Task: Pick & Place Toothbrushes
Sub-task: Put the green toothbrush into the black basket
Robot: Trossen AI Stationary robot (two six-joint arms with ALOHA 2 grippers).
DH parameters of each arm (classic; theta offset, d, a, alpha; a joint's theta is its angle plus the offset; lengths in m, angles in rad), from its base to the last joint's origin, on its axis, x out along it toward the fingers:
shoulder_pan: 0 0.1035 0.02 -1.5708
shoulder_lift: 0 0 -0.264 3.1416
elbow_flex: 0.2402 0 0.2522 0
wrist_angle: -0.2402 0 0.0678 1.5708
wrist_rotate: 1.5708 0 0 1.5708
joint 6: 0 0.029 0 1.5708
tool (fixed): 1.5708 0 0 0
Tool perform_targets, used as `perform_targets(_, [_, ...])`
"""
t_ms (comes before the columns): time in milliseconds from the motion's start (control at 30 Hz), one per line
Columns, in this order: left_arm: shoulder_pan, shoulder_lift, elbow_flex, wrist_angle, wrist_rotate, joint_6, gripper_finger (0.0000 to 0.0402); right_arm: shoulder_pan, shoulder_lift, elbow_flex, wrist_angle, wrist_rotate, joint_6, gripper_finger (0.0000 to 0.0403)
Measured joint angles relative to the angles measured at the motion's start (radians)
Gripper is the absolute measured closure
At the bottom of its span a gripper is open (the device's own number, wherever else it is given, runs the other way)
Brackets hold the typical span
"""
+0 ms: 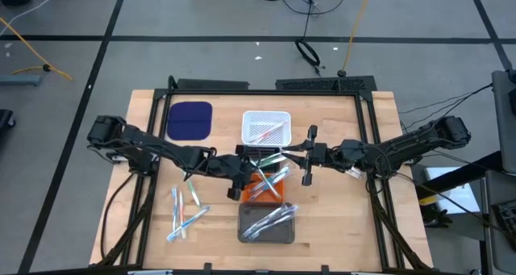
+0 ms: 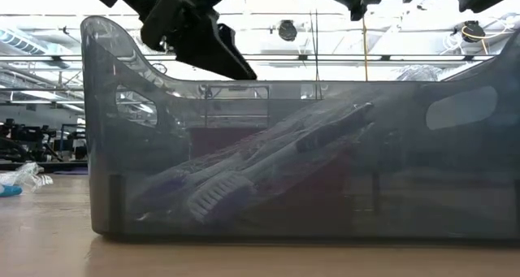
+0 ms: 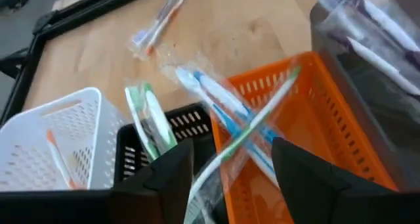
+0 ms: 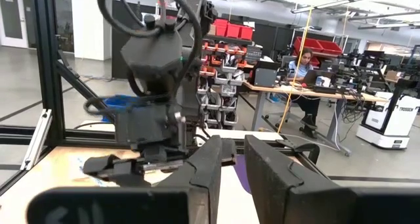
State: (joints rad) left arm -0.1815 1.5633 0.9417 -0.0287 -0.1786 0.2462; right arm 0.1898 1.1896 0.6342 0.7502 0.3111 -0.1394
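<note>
My left gripper (image 3: pixel 233 152) (image 1: pixel 242 181) hangs open over the orange tray (image 3: pixel 328 99), slanting down. Wrapped blue toothbrushes (image 3: pixel 223 109) and a white-green toothbrush (image 3: pixel 262 112) lie crossed in this tray, their heads leaning over its far rim. The white-green one runs back between my fingers, apart from them as far as shows. A green toothbrush (image 3: pixel 147 122) sticks out of the black tray (image 3: pixel 190 122). Red toothbrushes (image 1: pixel 266 132) lie in the white tray (image 1: pixel 251 118), purple and white ones (image 1: pixel 266 222) in the grey tray (image 1: pixel 286 236). My right gripper (image 4: pixel 234 145) (image 1: pixel 310 156) waits beside the black tray, its fingers a narrow gap apart and holding nothing.
Several loose toothbrushes (image 1: pixel 184 210) lie on the bare wood at the near left. A dark blue pad (image 1: pixel 189 119) sits at the far left. The four trays stand in a row down the table's middle. The grey tray's wall (image 2: pixel 284 179) fills the low view.
</note>
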Motion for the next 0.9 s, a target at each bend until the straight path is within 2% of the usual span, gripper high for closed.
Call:
perform_targets(233, [-0.004,0.046,0.002,-0.003,-0.006,0.007,0.0213,0.0,0.0,0.0,-0.002,-0.001,-0.001,0.0344])
perform_targets(400, [-0.012,0.104,0.097,-0.069,-0.006,0.025,0.0219,0.0,0.0,0.0,-0.02,0.0,-0.002,0.0344])
perform_targets(633, [-0.01,0.224,0.226,-0.243,-0.026,0.08,0.0211,0.0,0.0,0.0,-0.032,-0.001,0.004,0.0344])
perform_targets(900, [-0.012,0.352,0.335,-0.316,-0.079,0.168,0.021,0.0,0.0,0.0,-0.053,-0.001,0.008,0.0344])
